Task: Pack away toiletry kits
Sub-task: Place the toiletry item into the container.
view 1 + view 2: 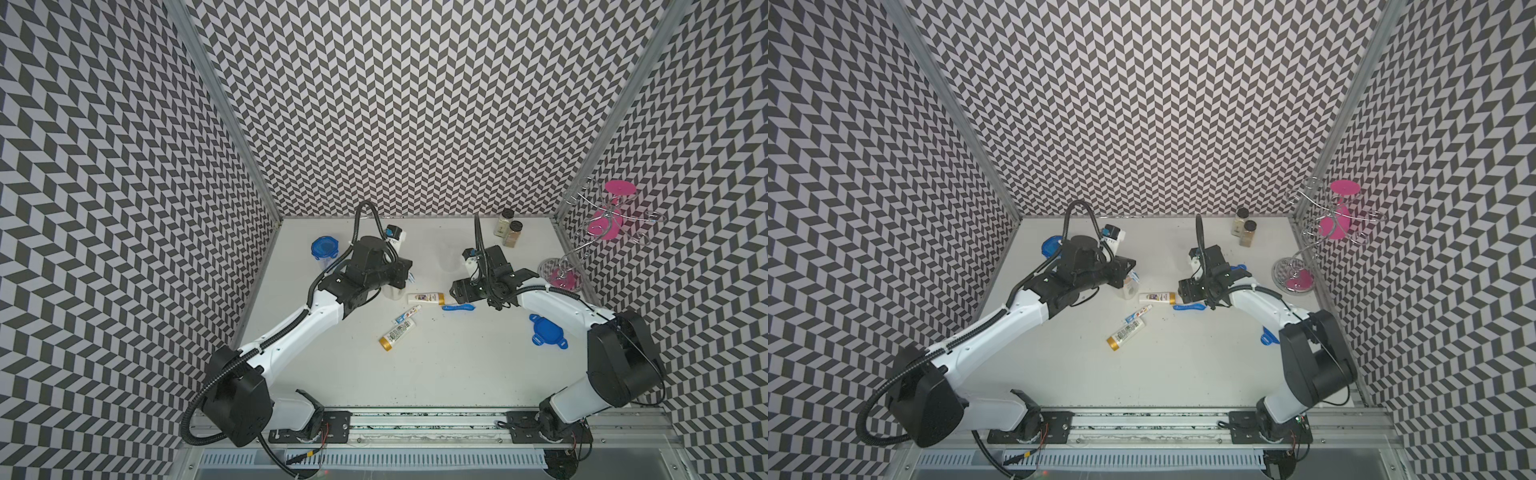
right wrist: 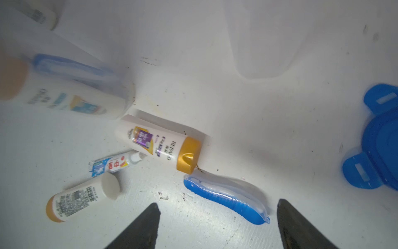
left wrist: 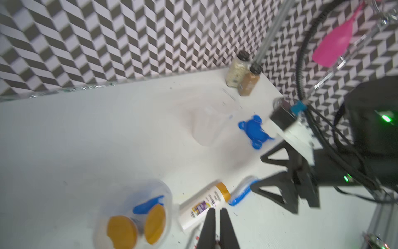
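**Operator:** What is the left gripper (image 3: 217, 213) doing?

**Technician:** It is hanging with its jaws pressed together and is carrying nothing. An open cup (image 3: 172, 200) is standing just beside its fingertips and is already holding two packed tubes (image 3: 121, 231) and a packed toothbrush (image 3: 147, 205). A lidded cup (image 1: 324, 249) is standing well behind the gripper.

**Operator:** What is lying between the grippers?

**Technician:** A white tube (image 1: 424, 298) is lying just ahead of the left fingertips, with its gold cap pointing toward the right gripper (image 2: 218, 204). A toothpaste tube (image 1: 406, 315) and a second white tube (image 1: 395, 333) are lying close beside it. Whether they are touching cannot be confirmed.

**Operator:** And the right gripper?

**Technician:** Its jaws are standing wide apart and are gripping nothing. The loose toothbrush (image 2: 226, 198) is lying flat on the table (image 1: 457, 374) just ahead of the fingertips, partly inside the gap and nearer one jaw. An empty cup (image 2: 260, 64) is standing beyond it, and a loose lid (image 2: 381, 138) is lying off to the side.

**Operator:** Which step is in hand?

**Technician:** Judging by the pose, the right arm is lining up to pick up the toothbrush. The next move calls for centring the gap over the handle, descending almost to the table and closing across the narrow width. The toothbrush is low and flat, so a shallow descent is likely to miss it.
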### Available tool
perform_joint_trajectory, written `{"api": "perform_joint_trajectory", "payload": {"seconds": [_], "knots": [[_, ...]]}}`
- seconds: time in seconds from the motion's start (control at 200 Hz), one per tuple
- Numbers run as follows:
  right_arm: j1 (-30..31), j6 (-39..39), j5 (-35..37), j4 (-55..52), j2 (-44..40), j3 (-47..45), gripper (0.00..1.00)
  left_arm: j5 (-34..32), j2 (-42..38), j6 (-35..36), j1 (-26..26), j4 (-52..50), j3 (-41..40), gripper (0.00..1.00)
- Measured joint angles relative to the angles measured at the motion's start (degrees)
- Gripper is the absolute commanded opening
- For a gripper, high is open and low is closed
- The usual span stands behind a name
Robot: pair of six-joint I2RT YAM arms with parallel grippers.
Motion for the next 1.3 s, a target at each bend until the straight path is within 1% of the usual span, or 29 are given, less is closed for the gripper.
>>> {"api": "perform_joint_trajectory", "payload": {"seconds": [0.08, 0.24, 0.351, 0.716, 0.811, 0.971, 1.157, 1.297], "knots": [[0.2, 0.1, -0.2, -0.7, 1.5, 0.0, 0.87, 0.3, -1.1, -0.7, -2.1, -0.1, -2.5, 0.0], [0.2, 0.1, -1.1, -1.4, 5.7, 0.0, 0.89, 0.1, -1.6, -1.8, -4.3, 0.0, -6.4, 0.0], [0.2, 0.0, -1.3, -1.9, 6.4, 0.0, 0.9, -0.2, -1.7, -2.2, -5.4, -0.2, -7.4, 0.0], [0.0, -0.3, -1.3, -1.9, 6.4, 0.0, 0.9, -1.9, -2.5, -2.4, -5.3, -0.6, -7.1, 0.0], [-0.1, -0.3, -1.5, -1.7, 6.4, 0.0, 0.9, -2.2, -2.4, -2.7, -3.8, -2.0, -5.4, 0.0], [-0.1, -0.4, -3.0, 0.4, 3.3, -2.3, 0.91, -4.5, -0.9, -2.6, 2.3, -2.9, 0.8, 0.0], [-0.1, -0.9, -3.7, 1.2, 0.5, -3.8, 0.91, -9.1, 5.4, -2.4, 7.5, -3.0, 8.2, 0.0], [-0.1, -1.0, -3.8, 1.1, 0.4, -4.1, 0.91, -11.3, 10.2, -1.7, 8.7, -3.7, 11.0, 0.0]]}}
